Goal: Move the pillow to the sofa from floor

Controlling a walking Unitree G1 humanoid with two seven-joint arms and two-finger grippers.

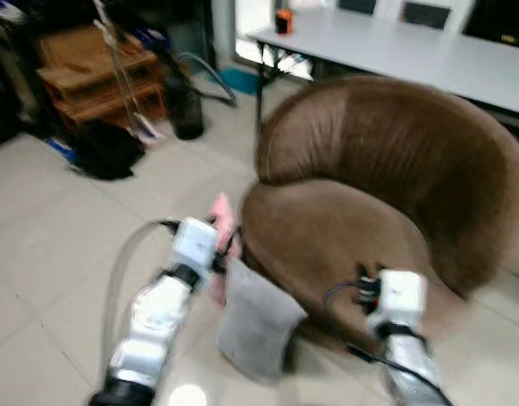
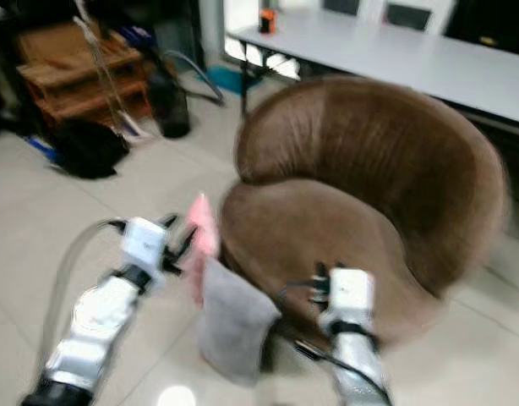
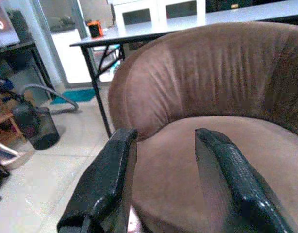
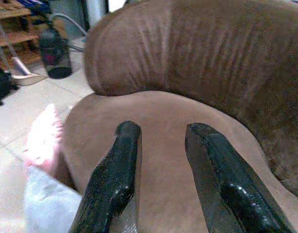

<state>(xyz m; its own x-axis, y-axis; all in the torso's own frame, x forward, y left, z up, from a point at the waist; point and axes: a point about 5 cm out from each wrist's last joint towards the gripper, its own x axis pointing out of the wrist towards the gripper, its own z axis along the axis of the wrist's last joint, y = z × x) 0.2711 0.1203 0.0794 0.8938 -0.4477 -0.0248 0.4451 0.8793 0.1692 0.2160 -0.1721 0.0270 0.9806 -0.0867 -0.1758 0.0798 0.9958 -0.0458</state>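
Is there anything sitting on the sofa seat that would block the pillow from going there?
Nothing visible does. The brown sofa has a bare seat, and the grey and pink pillow leans against its front edge on the floor, beside the left gripper. Both grippers are open, holding nothing.

No readable text, labels, brands or numbers anywhere; frames blurred.

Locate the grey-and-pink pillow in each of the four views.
Left eye view: pillow low centre, leaning on the brown sofa front, beside the left gripper.
Right eye view: pillow low, left of centre.
Left wrist view: a pink sliver at the bottom edge.
Right wrist view: pillow in the bottom-left corner.
Shared landmark: the sofa's curved back.
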